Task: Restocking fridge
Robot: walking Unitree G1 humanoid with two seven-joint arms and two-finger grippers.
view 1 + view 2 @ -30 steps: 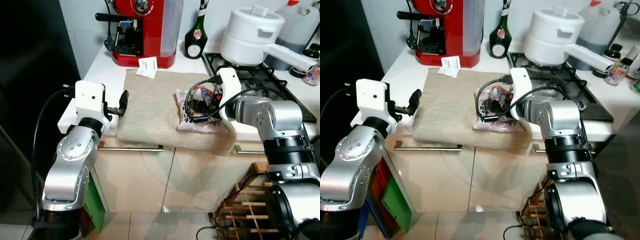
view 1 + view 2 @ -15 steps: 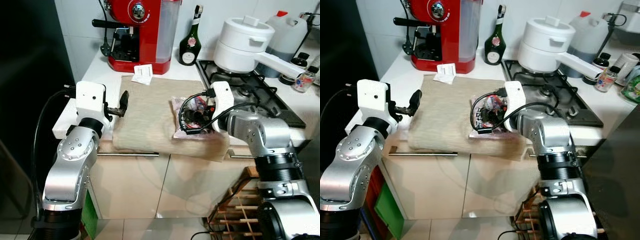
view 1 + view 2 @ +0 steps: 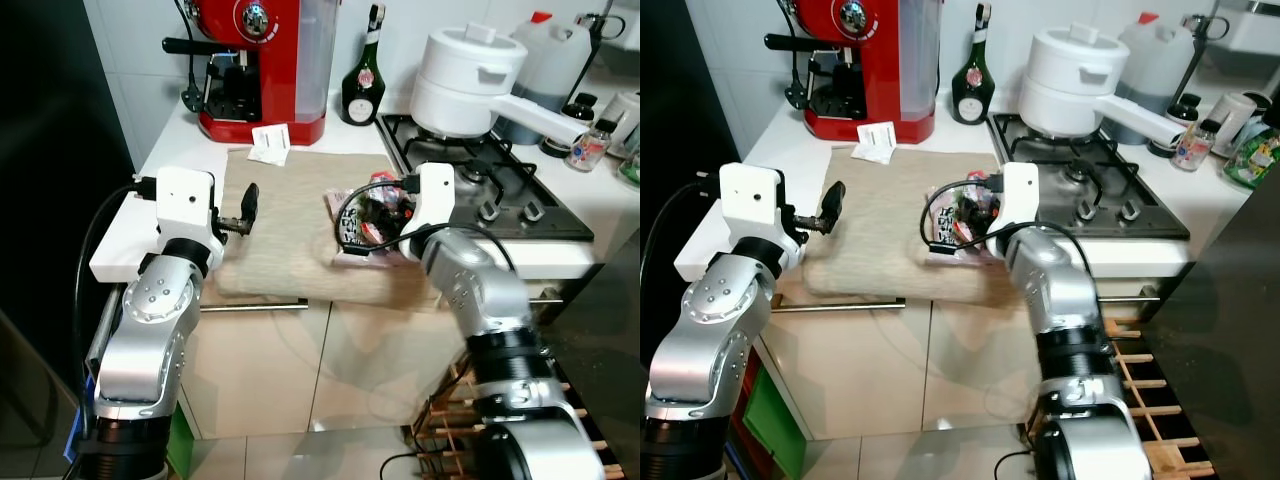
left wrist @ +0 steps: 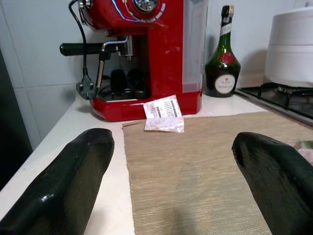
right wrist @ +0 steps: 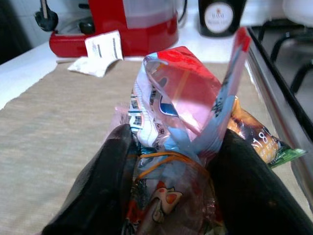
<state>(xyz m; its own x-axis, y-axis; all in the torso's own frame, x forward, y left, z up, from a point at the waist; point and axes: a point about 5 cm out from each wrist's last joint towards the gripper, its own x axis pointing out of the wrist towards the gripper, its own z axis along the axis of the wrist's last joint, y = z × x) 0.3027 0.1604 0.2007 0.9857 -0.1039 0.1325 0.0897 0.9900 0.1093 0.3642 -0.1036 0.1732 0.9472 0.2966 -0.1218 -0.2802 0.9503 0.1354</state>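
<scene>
A clear plastic bag of packaged food [image 3: 362,212] lies on a beige mat [image 3: 285,225] on the counter, near the mat's right edge. My right gripper [image 5: 175,143] is shut on the bag, with one black finger [image 5: 105,181] pressed into each side of the crinkled plastic [image 5: 178,93]. Seen from the head, that gripper [image 3: 385,214] reaches in from the stove side. My left gripper [image 3: 248,205] hovers open at the mat's left edge, holding nothing; in its wrist view the fingers [image 4: 80,164] stand wide apart above the mat [image 4: 195,161].
At the back stand a red coffee machine [image 3: 265,65], a dark green bottle [image 3: 362,80] and a paper slip [image 3: 268,145]. A white pot [image 3: 470,70] sits on the gas hob [image 3: 490,195]. A dark surface [image 3: 45,150] rises on the left; a wooden rack [image 3: 470,395] stands on the floor.
The whole picture has shifted, so the camera has moved. My right forearm now comes up more steeply to the bag, and the gripper, open before, has closed on it. The left arm holds its pose.
</scene>
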